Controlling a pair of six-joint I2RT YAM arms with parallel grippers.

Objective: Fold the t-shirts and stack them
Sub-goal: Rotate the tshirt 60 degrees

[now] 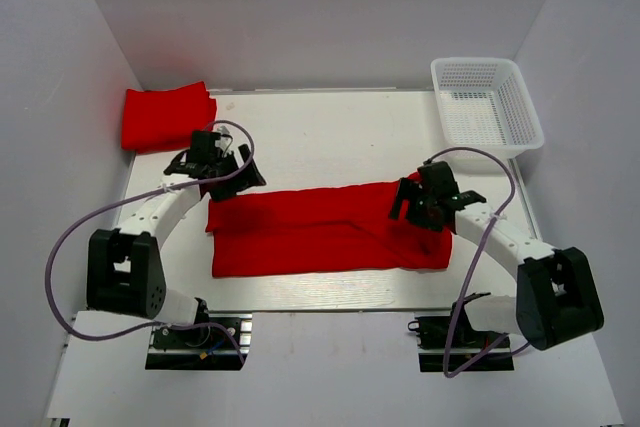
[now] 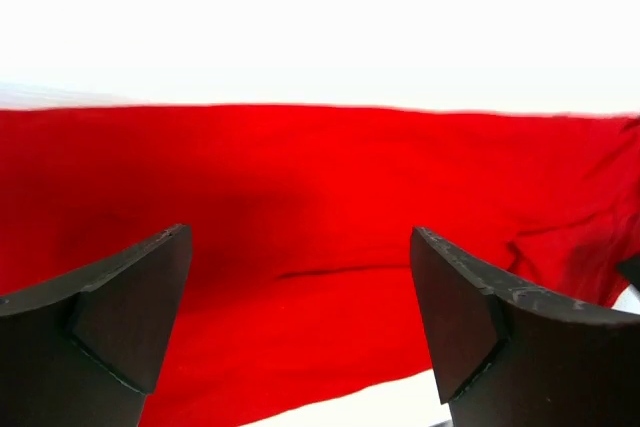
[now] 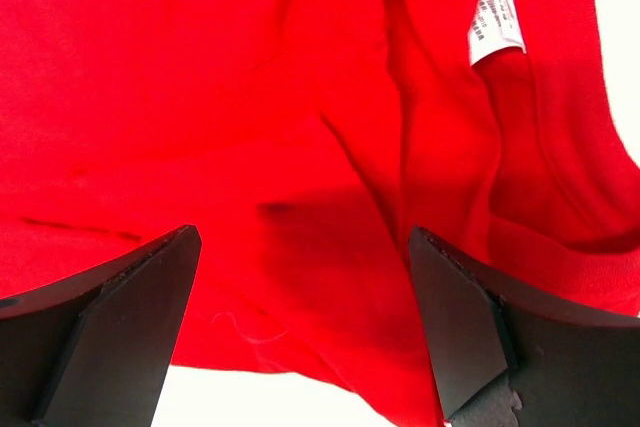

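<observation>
Landmark: white mesh basket point(image 1: 476, 61), set at the far right corner of the table point(image 1: 330, 137); its near rim is cut by a purple cable.
Spread t-shirt point(image 1: 320, 232): laid as a long red band, nearer the arm bases than the basket and mostly to its left; a fold line is seen running along its length.
Folded t-shirt point(image 1: 167, 117): a compact red bundle, far to the left of the basket, at the opposite far corner; the number of layers cannot be made out.
Left gripper point(image 2: 300, 232): held over the band's end farthest from the basket; fingers spread wide, nothing between them. There is no contact with the cloth.
Right gripper point(image 3: 305, 232): held over the band's end nearest the basket; fingers likewise apart, nothing gripped.
Hidden parts: both far corners of the band are covered by the grippers in the top view.
Label point(image 3: 497, 9): a white tag seen on wrinkled cloth; its print is too small to be read.
Left wrist view: the area beyond the cloth is washed out to white.
</observation>
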